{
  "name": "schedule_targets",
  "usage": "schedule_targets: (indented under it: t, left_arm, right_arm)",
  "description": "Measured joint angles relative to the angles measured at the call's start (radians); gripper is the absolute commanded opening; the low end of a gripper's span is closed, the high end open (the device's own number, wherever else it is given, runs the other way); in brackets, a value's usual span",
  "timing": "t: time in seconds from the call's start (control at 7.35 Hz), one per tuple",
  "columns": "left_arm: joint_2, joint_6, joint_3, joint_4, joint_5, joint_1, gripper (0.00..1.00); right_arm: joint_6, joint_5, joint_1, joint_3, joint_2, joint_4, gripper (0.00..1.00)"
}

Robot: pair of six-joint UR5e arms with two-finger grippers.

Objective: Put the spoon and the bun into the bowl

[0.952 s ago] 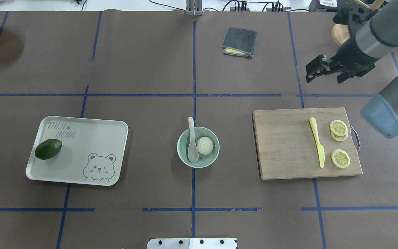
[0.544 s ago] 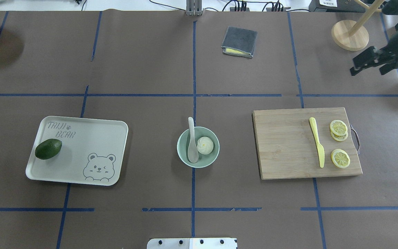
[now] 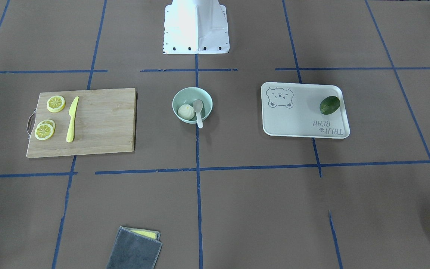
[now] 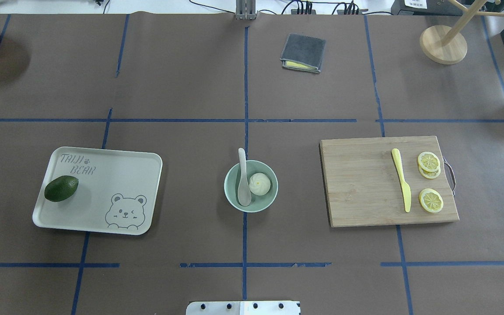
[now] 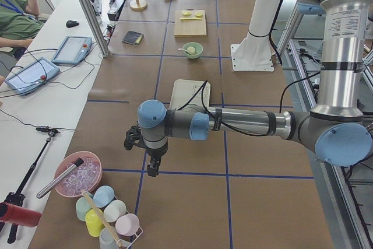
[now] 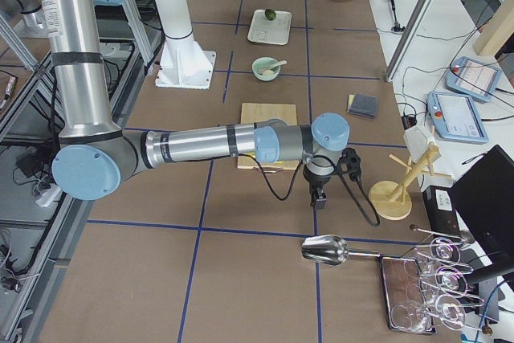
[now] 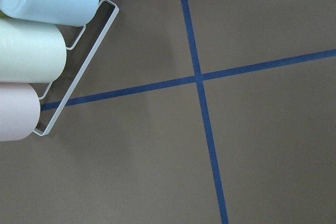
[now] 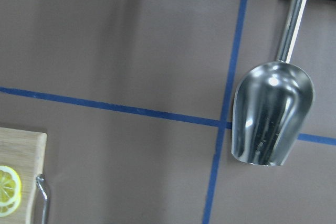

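The pale mint-green bowl (image 4: 258, 203) stands at the table's middle and also shows in the front view (image 3: 192, 93). The off-white spoon (image 4: 243, 183) lies in it, its handle sticking out over the far rim (image 3: 199, 110). The white pleated bun (image 4: 260, 183) sits in the bowl beside the spoon (image 3: 186, 111). My left gripper (image 5: 151, 168) hangs far off at the table's left end, near a cup rack. My right gripper (image 6: 316, 197) hangs at the right end, beyond the cutting board. Both show only in side views; I cannot tell whether they are open or shut.
A bear-print tray (image 4: 99, 205) with an avocado (image 4: 61, 188) lies left of the bowl. A cutting board (image 4: 361, 188) with a yellow knife (image 4: 401, 179) and lemon slices (image 4: 430, 200) lies right. A grey cloth (image 4: 303, 52), wooden stand (image 4: 443, 43) and metal scoop (image 8: 270, 111) are farther off.
My right arm has swung out of the overhead view to the right. The bowl, spoon and bun have not moved.
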Motion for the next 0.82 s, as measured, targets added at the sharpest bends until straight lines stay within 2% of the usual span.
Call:
schedule_targets:
  t: [0.41,0.82]
  left_arm:
    - [0.0,0.0,0.002,-0.001,0.0,0.0,1.0]
    - [0.011,0.0,0.002,-0.002,-0.001,0.0,1.0]
  right_arm:
    - [-0.126,-0.002,0.086,-0.068,-0.054,0.006,1.0]
    - [-0.09,-0.007,0.093,-0.053,-0.082,0.009,1.0]
